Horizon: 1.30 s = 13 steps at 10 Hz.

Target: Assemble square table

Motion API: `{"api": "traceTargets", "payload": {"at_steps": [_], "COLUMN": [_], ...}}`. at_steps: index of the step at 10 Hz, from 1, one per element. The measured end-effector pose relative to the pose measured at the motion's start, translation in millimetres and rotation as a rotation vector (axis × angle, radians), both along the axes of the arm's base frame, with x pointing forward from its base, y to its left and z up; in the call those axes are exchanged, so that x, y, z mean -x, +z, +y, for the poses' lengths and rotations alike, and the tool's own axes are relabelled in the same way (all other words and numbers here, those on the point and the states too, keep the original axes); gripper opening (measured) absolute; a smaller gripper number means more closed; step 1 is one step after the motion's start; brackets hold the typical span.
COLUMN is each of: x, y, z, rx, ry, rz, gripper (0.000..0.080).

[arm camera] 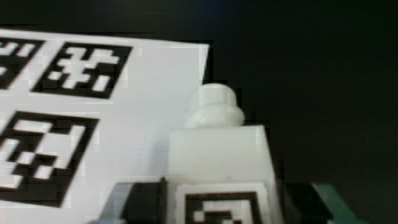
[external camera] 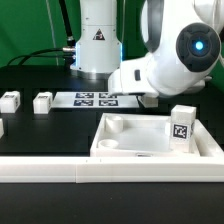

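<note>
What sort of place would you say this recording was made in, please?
Most likely a robotics lab bench set up for assembly trials: a white robot arm reaches over a black table, a marker board of printed tags lies on it, and loose white furniture legs carry tags too.

arm (external camera: pixel 150 68): glossy white rounded shells, thin dark seams between links | joint cap (external camera: pixel 197 45): round, dark ring, blue glowing centre | base (external camera: pixel 97 52): white column, black triangle sticker (external camera: pixel 98 35) | cables (external camera: pixel 40 48): dark, looping beside base | jaws: dark, only edges visible in wrist view
</note>
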<state>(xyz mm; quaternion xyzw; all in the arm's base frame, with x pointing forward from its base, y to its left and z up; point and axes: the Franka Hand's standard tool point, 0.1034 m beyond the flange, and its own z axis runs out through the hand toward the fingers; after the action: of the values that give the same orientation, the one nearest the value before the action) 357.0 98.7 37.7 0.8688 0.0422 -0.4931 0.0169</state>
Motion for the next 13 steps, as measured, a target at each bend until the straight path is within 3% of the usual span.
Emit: {"api": "traceTargets", "payload": {"at_steps": [4, 5, 6, 8, 11, 12, 13], "x": [-16.0, -13.3, -20.4, -28.4, -62.3, -76.9, -85.6], "y": [43.0, 40.0, 34.6, 36.8, 59.8, 73.4, 74.8], "z": [-10.1, -10.6, -9.9, -10.5, -21.6, -28.2, -29.1], "rx": [-0.006, -0.005, -0.012, -0.036, -0.063, -0.075, -0.079], "ry": [-0.017, -0.016, -0.017, -0.022, -0.044, -0.052, -0.055], "rz": [-0.039, -0.038, -0.104, -0.267, -0.415, -0.475, -0.540], "gripper": [0.0287, 0.0287, 0.0287, 0.0287, 0.0288, 0.0288, 0.0288]}}
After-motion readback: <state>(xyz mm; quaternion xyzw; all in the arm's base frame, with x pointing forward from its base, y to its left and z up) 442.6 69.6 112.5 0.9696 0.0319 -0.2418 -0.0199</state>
